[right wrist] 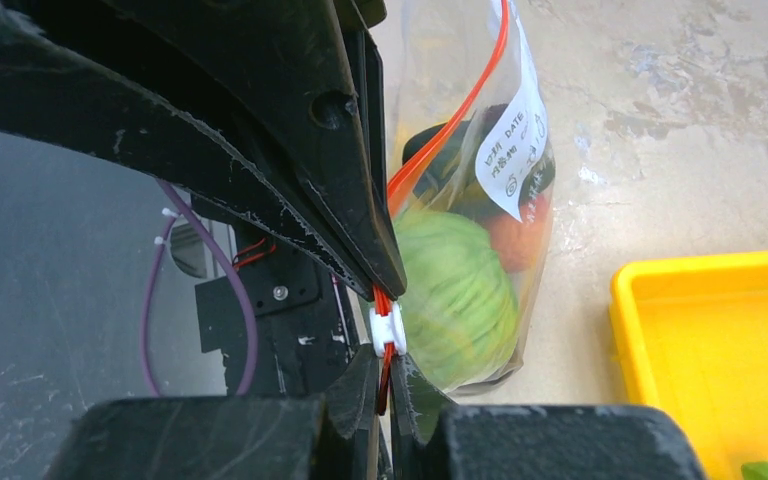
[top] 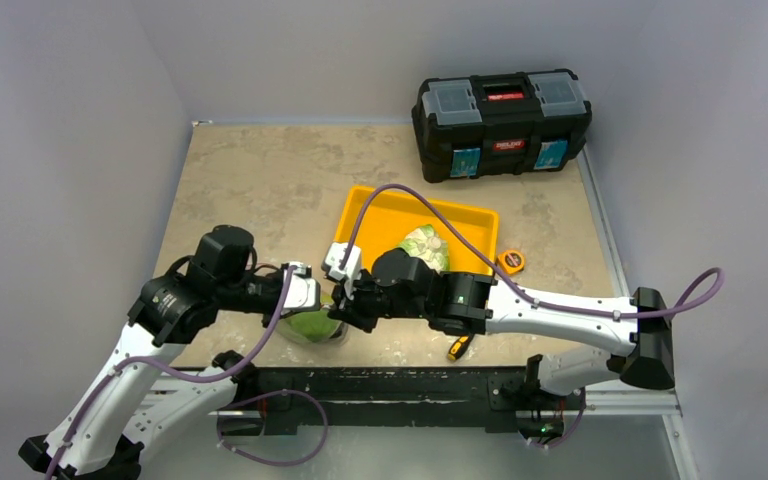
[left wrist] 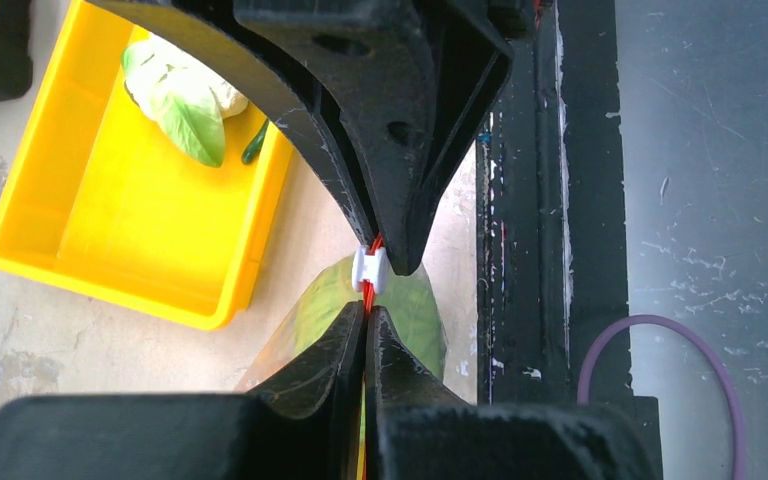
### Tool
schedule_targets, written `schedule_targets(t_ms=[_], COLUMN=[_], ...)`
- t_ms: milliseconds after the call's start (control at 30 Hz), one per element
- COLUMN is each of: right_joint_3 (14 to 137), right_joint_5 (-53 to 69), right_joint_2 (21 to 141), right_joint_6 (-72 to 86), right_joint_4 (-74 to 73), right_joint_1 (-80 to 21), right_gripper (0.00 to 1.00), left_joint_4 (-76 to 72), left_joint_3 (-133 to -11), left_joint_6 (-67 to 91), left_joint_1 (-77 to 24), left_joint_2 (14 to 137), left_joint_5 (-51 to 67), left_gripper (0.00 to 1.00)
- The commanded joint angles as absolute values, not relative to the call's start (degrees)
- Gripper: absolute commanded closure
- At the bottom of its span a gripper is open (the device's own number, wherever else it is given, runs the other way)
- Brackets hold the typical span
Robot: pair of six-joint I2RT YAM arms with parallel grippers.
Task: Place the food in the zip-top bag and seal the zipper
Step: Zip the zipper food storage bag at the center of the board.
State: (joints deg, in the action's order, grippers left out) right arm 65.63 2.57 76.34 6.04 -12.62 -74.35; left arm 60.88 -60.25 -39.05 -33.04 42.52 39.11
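Observation:
The clear zip-top bag (top: pixel 316 326) hangs at the table's near edge between both grippers. In the right wrist view the bag (right wrist: pixel 480 330) holds a green cabbage (right wrist: pixel 457 295), a red piece (right wrist: pixel 520 238) and a dark piece. My left gripper (left wrist: pixel 366 312) is shut on the red-orange zipper (left wrist: pixel 368 294) just below its white slider (left wrist: pixel 370 268). My right gripper (right wrist: pixel 388 362) is shut on the zipper (right wrist: pixel 450 130) on the slider's (right wrist: pixel 388 330) other side. The two grippers meet tip to tip. A white-green cauliflower (top: pixel 425 246) lies in the yellow tray (top: pixel 380 208).
A black toolbox (top: pixel 501 122) stands at the back right. An orange tape measure (top: pixel 510 262) lies right of the tray. A yellow-black tool (top: pixel 458 347) lies near the front edge, under my right arm. The black base rail (left wrist: pixel 520 200) runs beside the bag.

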Motion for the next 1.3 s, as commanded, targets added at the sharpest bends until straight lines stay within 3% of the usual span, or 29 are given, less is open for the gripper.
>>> schedule_targets(t_ms=[0,100,333,533,700,833,1000,1267], right_joint_3=[68.9,68.1,65.6,64.5,64.1,63.7,62.9,58.9], right_joint_5=[1.5,1.1,1.7,3.5,3.7,3.7,3.6,1.1], right_joint_2=[77.2,76.7,75.3,74.3,74.0,73.6,73.0,70.7], right_joint_6=[5.0,4.3,1.7,0.5,0.4,-0.9,-2.1,-1.2], right_joint_4=[-12.0,-10.6,-7.2,-4.8,-4.6,-4.4,-3.0,2.0], right_joint_1=[-74.4,-74.4,-74.4,-74.4,-74.4,-74.4,-74.4,-74.5], right_gripper=[1.0,1.0,1.0,1.0,1.0,1.0,1.0,1.0], left_joint_4=[58.5,58.9,57.5,56.0,55.5,56.0,56.8,58.9], left_joint_3=[-61.2,-61.5,-61.5,-60.8,-60.8,-60.9,-60.8,-61.2], left_joint_6=[-39.5,-40.0,-39.9,-40.1,-40.6,-41.1,-41.6,-42.2], left_joint_1=[-33.3,-33.2,-33.3,-33.2,-33.3,-33.3,-33.3,-33.7], left_joint_2=[42.3,42.2,40.0,42.2,43.3,43.6,43.7,42.5], left_joint_5=[41.1,41.6,45.7,46.2,45.7,45.4,43.1,39.2], left_gripper=[1.0,0.99,0.54,0.5,0.62,0.85,1.0,1.0])
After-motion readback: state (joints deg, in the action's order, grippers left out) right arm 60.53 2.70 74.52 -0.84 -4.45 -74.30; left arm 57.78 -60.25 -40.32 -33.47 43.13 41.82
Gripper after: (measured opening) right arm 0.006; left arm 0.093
